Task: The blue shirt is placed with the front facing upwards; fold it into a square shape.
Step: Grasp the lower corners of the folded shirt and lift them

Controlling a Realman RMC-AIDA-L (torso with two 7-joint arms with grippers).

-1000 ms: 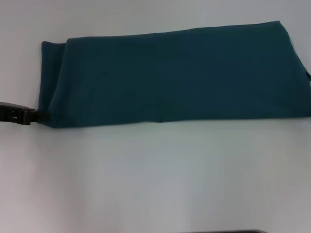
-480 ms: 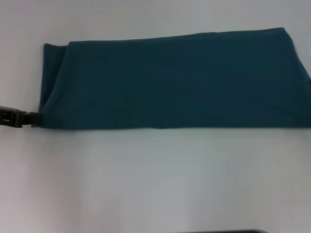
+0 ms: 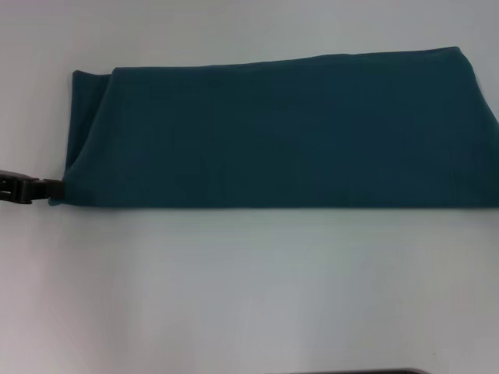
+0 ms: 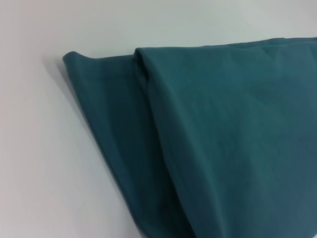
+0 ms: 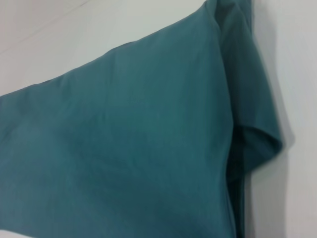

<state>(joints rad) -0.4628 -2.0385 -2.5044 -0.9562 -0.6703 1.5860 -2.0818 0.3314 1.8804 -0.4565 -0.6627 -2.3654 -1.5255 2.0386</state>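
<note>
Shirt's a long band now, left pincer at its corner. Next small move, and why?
Probably let go of that near-left corner. The shirt lies as a long flat band, not yet square, and the left pincer sits at that corner. The right pincer is out of view.

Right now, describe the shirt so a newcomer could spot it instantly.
On the white table, the blue shirt lies across the far half as a long dark teal band. The left pincer is at its near left corner. It shows plain fabric, with an under layer peeking out at that end.

Blue shirt (image 3: 281,132) — folded into a long band, plain side up.
</note>
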